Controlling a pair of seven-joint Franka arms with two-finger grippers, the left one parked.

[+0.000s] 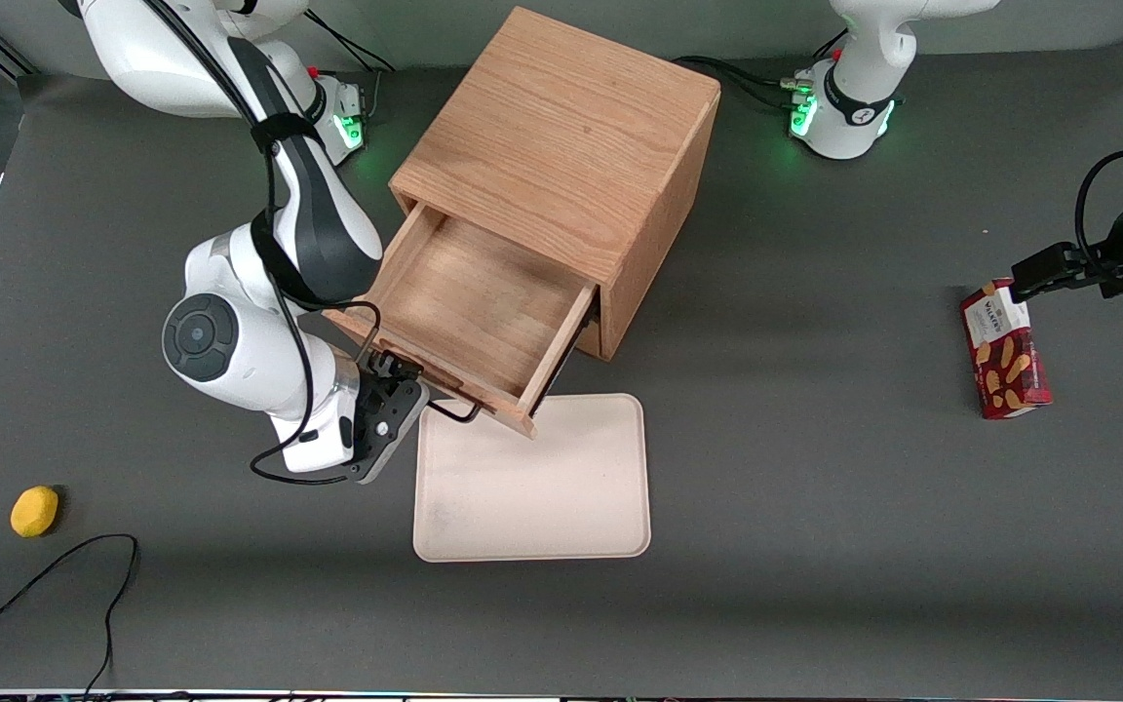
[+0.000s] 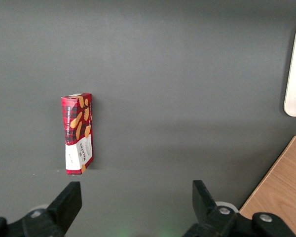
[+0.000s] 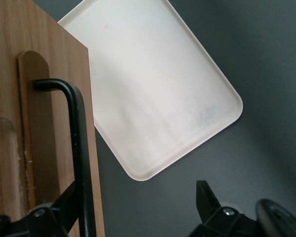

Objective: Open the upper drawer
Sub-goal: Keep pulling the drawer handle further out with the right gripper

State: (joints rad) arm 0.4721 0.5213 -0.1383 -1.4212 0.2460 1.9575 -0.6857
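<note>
upper drawer: light oak wood-grain box (image 1: 484, 312) of the oak cabinet (image 1: 561, 146), pulled well out toward the front camera; inside looks bare wood.
drawer front: flat panel overhangs the edge of the cream rectangular plastic tray (image 1: 532, 483), panel corner above the tray's rim.
handle: long thin black metal bar (image 3: 81, 148) on the front panel, bent end going into the wood.
gripper: right arm's black two-finger gripper (image 1: 396, 385) sits at the drawer front, at the handle end nearer the working arm.
fingers: spread wide; one finger (image 3: 64, 207) right at the bar, the other finger (image 3: 207, 200) well apart from it over the grey table (image 1: 815, 487). No clamp on the bar visible.
other items: red shortbread box (image 1: 1005, 351) toward the parked arm's end; small yellow round object (image 1: 34, 511) toward the working arm's end.
</note>
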